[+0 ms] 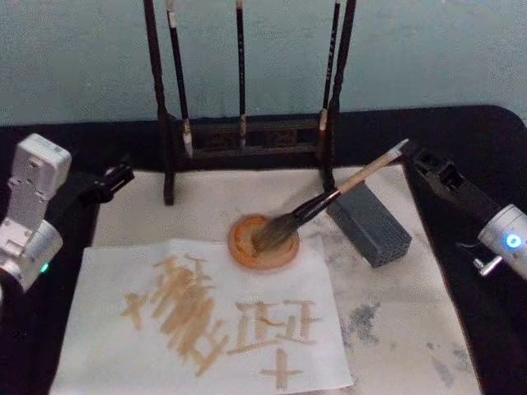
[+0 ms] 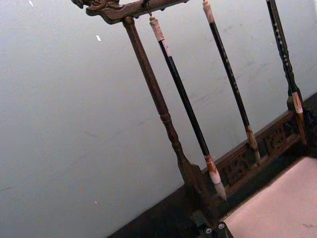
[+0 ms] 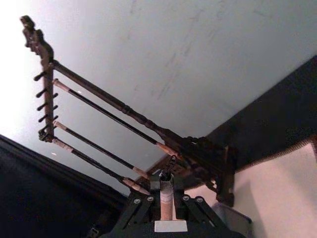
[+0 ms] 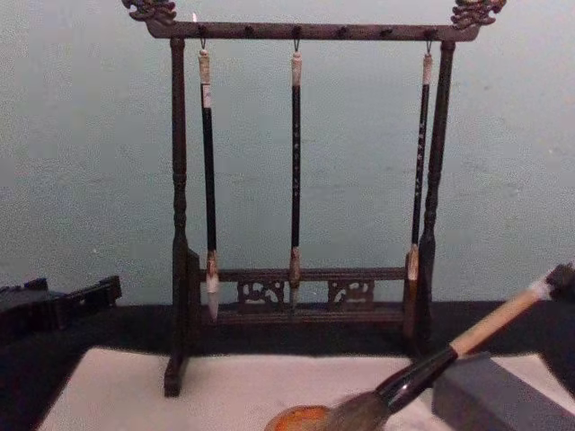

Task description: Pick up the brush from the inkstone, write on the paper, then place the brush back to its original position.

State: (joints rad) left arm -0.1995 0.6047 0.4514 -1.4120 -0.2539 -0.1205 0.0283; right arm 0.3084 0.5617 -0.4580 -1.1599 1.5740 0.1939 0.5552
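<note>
the right gripper (image 1: 409, 151) pinches the brush (image 1: 329, 197) by its handle tip; its bristles sit in the inkstone (image 1: 263, 241), so release gently. the left gripper (image 1: 122, 175) idles, fingers unclear.

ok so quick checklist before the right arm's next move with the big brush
1. Grip: right gripper shut on the top end of the large tan-handled brush: ok.
2. Bristles: grey-brown tip sits in the round orange inkstone dish: ok.
3. Handle: leans up and to the right, passing above the grey rectangular block; contact with it: cannot tell.
4. Paper: off-white sheet lies flat and carries tan strokes: ok.
5. Dark wooden brush rack stands upright with three thin brushes hanging: ok.
6. Left gripper is parked at the table's left, off the sheet: ok.
</note>
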